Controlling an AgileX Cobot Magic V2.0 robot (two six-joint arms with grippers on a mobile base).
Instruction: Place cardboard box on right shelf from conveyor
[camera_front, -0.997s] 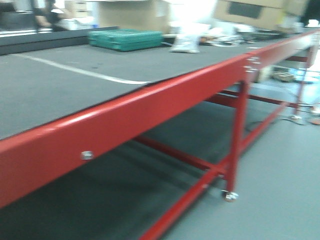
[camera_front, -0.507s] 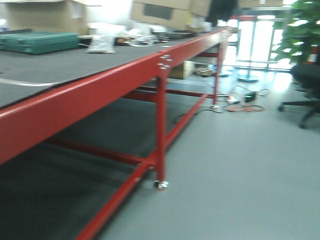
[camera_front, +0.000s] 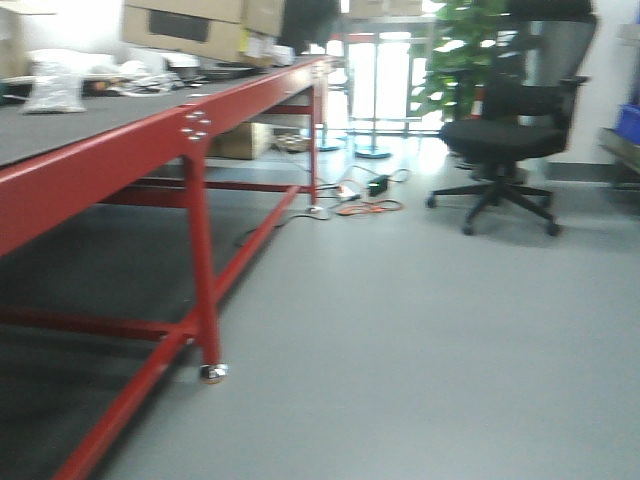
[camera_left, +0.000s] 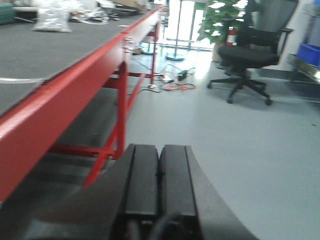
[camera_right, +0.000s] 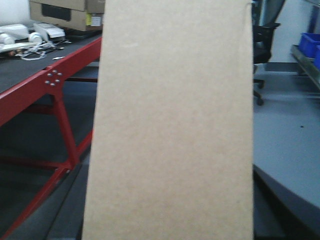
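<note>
The plain tan cardboard box fills the middle of the right wrist view. My right gripper is shut on it, with dark fingers showing at both sides of the box. The conveyor, a dark grey belt with a red frame, runs along the left and also shows in the left wrist view as the conveyor. My left gripper is shut and empty, hanging over the floor beside the red frame. A steel shelf edge shows at the far right; I cannot tell if it is the right shelf.
A black office chair and a green plant stand ahead on the grey floor. Cables lie near the conveyor's far leg. Labelled brown boxes and a white bag sit on the belt. A blue bin is at the right.
The front view has swung to the right. The conveyor slid leftward, the green case left the frame, and the chair, plant and shelf edge came into view.
</note>
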